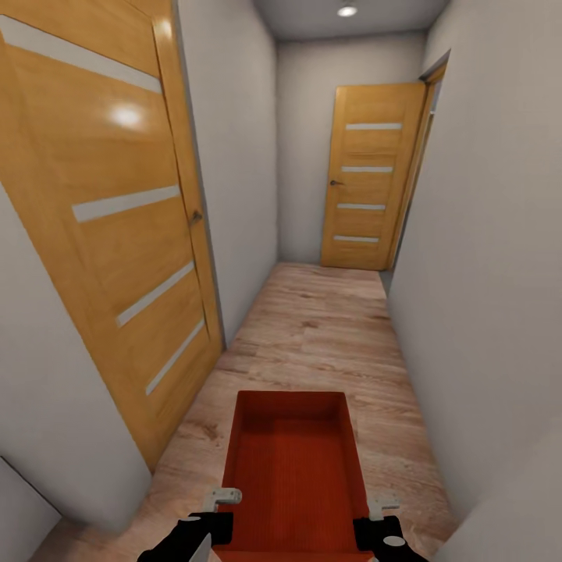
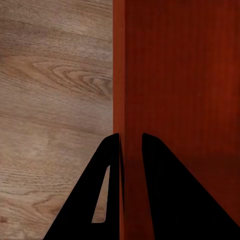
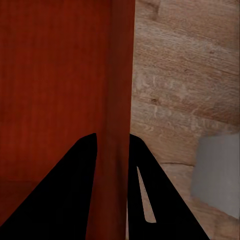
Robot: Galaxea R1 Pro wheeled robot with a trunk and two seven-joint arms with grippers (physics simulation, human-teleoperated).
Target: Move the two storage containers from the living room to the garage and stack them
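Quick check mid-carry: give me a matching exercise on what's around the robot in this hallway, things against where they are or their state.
Things:
1. container
2. near door
3. far door
4. left gripper

Places/states:
A. at the hallway's end
B. shut on the container's wall
C. held between both grippers, over the wood floor
D. along the left wall

Pairs: 1-C, 2-D, 3-A, 4-B

Bright ceiling lamp [image 1: 347, 11], glare on door [image 1: 125, 115]
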